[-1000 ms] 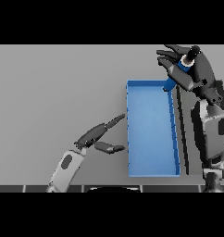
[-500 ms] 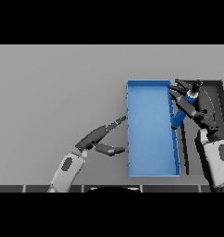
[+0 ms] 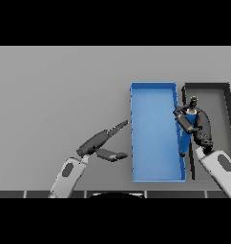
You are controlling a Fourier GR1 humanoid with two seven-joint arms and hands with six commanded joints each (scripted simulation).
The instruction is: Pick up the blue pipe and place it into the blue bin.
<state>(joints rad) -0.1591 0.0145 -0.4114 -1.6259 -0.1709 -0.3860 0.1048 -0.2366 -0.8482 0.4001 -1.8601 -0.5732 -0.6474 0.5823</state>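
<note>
Right robot hand (image 3: 197, 125) clamped on the short blue pipe (image 3: 185, 136), held over the right wall of the open rectangular blue bin (image 3: 153, 88). Advice: shift inward past the wall, lower, then release. Left robot hand (image 3: 99, 143) idle on grey bench (image 3: 60, 95), fingers apart.

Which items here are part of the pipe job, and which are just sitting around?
Part of the job:
- pipe, held in the right hand at the blue bin's right wall
- blue bin

Lying about:
- dark tray, right of the bin
- left hand, open, beside the bin
</note>
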